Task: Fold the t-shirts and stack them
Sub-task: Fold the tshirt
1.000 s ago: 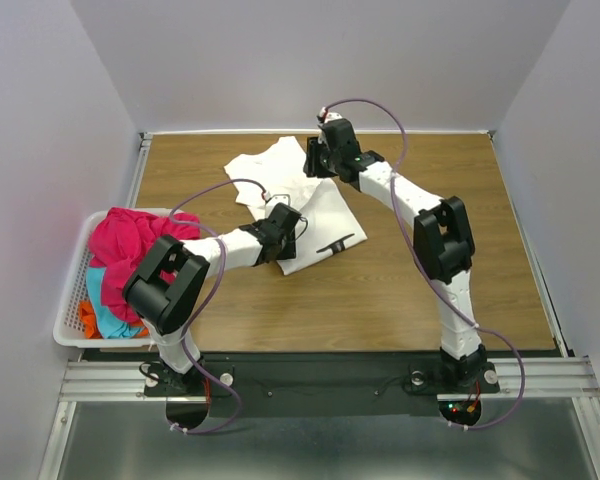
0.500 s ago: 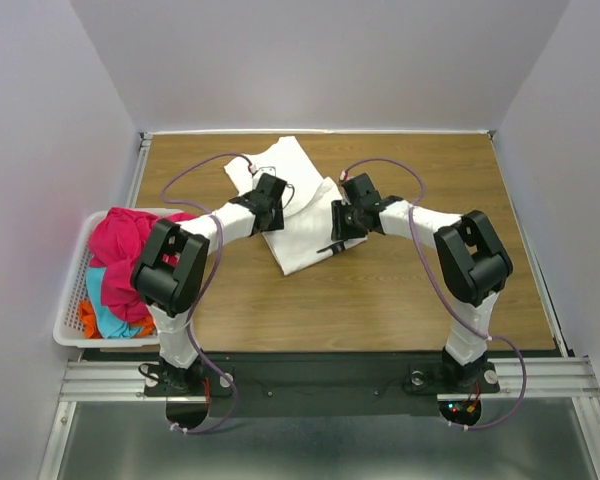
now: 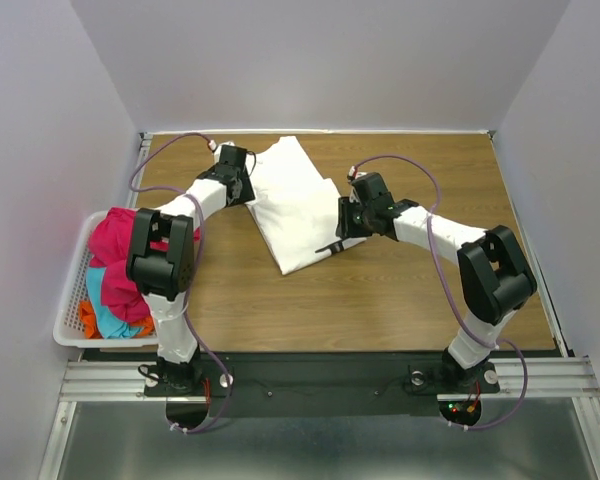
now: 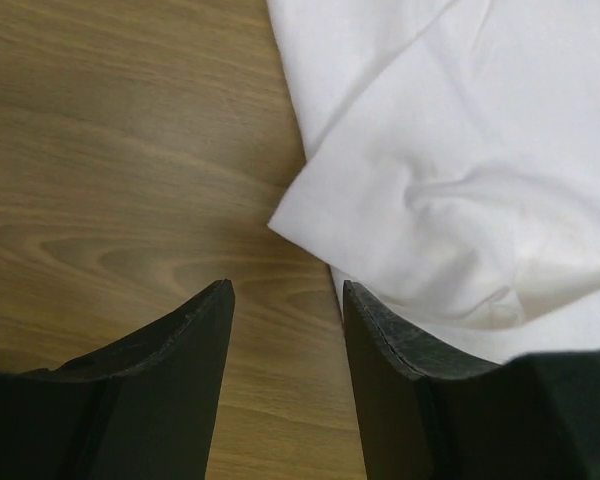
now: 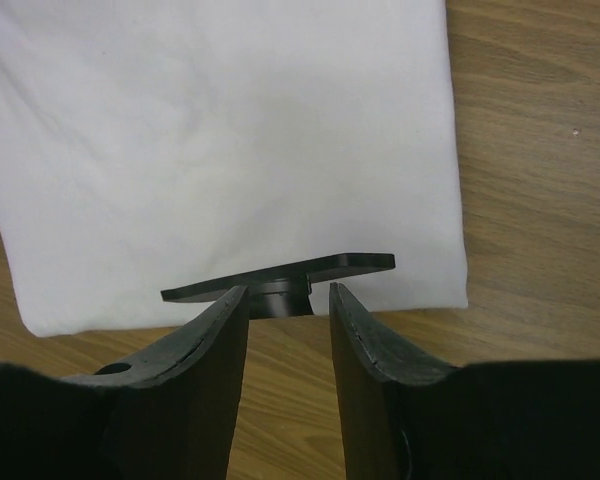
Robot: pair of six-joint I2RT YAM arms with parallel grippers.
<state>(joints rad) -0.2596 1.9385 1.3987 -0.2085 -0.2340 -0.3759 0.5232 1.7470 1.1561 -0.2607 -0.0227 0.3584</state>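
Wooden table (image 3: pixel 380 300); white t-shirt (image 4: pixel 460 150) corner lies just ahead of left gripper (image 4: pixel 286 290), parted and empty; right gripper (image 5: pixel 288 292), half-parted, flanks black piece (image 5: pixel 280 268) at the hem; grip unclear.

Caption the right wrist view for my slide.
Right claw open over a small black piece at the edge of the white cloth t-shirt.

White t-shirt (image 3: pixel 295 205): folded lengthwise, flat, smooth, lying diagonally at far centre. Pink shirt (image 3: pixel 120 250), cyan shirt (image 3: pixel 105 300), orange shirt (image 3: pixel 88 318): one crumpled heap, near left.
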